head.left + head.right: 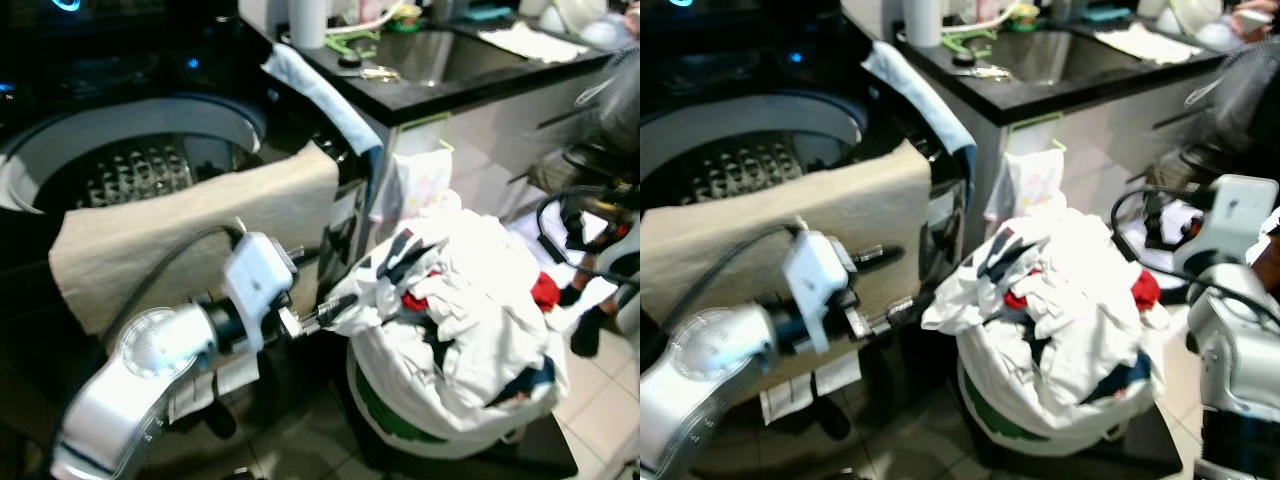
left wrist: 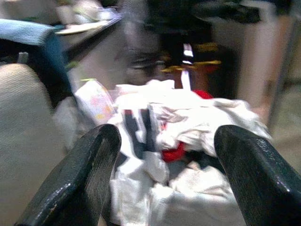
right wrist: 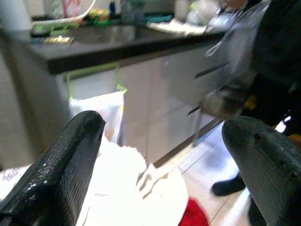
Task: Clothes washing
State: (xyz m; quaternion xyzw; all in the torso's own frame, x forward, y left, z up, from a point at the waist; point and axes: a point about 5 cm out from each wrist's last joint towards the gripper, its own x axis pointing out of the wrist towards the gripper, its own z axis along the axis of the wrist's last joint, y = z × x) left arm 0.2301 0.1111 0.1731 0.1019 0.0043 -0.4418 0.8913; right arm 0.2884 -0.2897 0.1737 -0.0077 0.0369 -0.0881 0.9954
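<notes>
The heap of clothes (image 1: 455, 300), mostly white with red and dark pieces showing through, is piled well above the rim of a white laundry bag (image 1: 400, 405) that stands on a low black platform beside the washing machine (image 1: 130, 165). It lies straight ahead of the left gripper (image 1: 335, 305), whose fingertips are at the near side of the heap, touching or just short of a white fold. In the left wrist view the two black fingers (image 2: 84, 174) are spread wide with the heap between and beyond them, grasping nothing. The right gripper (image 3: 164, 165) hangs farther off on the heap's other side, fingers likewise parted and empty, so the left arm is nearer for the grab. The machine's drum (image 1: 135, 175) stands open, with a beige towel (image 1: 190, 235) draped over its front edge. No laundry can be seen inside it. A blue cloth (image 1: 320, 95) lies over the corner between machine and black worktop (image 1: 450, 85).
</notes>
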